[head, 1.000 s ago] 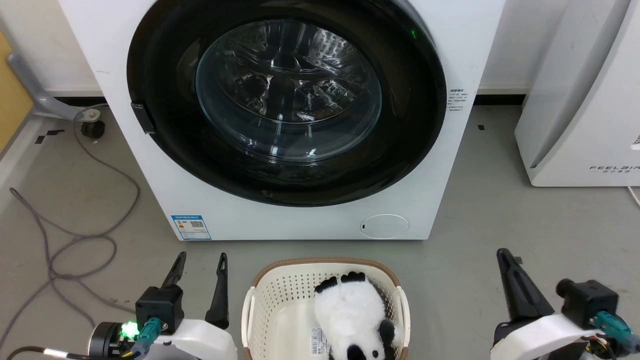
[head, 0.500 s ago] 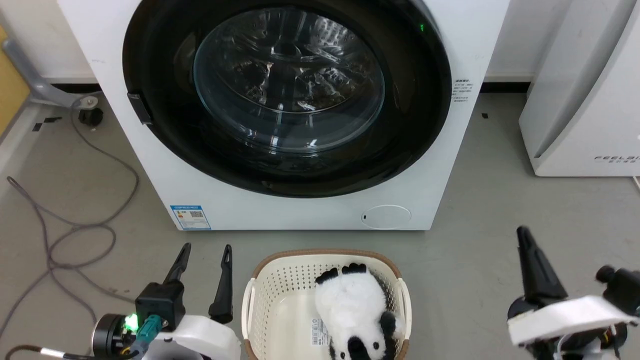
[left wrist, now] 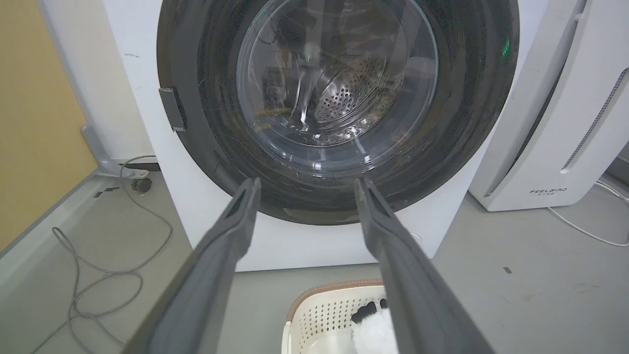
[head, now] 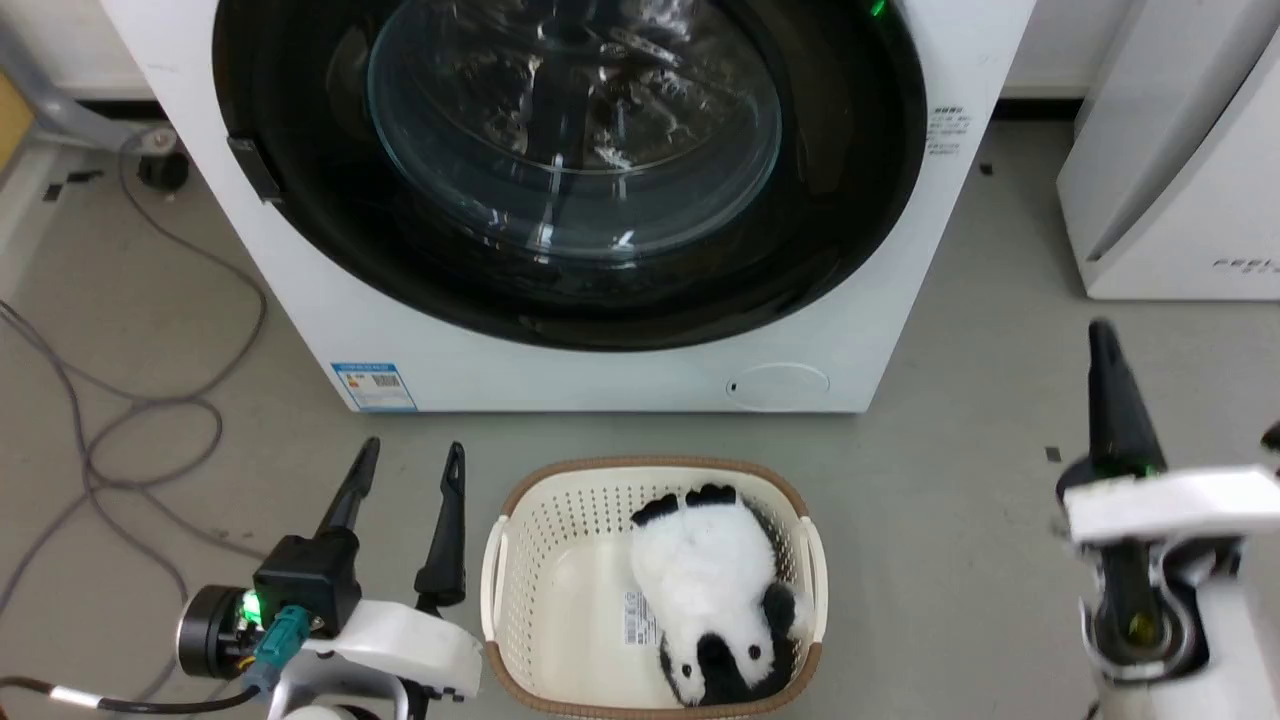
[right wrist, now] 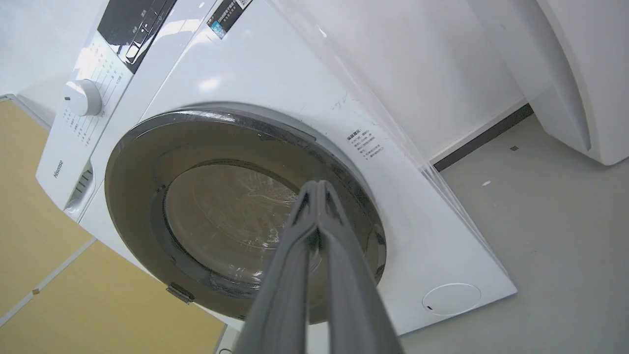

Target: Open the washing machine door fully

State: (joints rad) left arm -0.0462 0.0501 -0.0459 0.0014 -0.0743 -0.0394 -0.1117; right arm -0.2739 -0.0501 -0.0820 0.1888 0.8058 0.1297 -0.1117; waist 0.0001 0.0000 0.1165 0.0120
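Jaws apart on left gripper (head: 413, 445), jaws together on right gripper (right wrist: 318, 186), both clear of closed washing machine door (head: 850, 200)

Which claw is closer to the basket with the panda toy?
Left. The left claw is right beside the left rim of the basket. The right claw is much farther off, out past its right side.

A panda plush (head: 715, 570) is laid in a cream basket (head: 560, 515) on the grey floor (head: 950, 500). Grey cables (head: 220, 430) are looped nearby, and a white appliance (head: 1200, 230) is stood apart.
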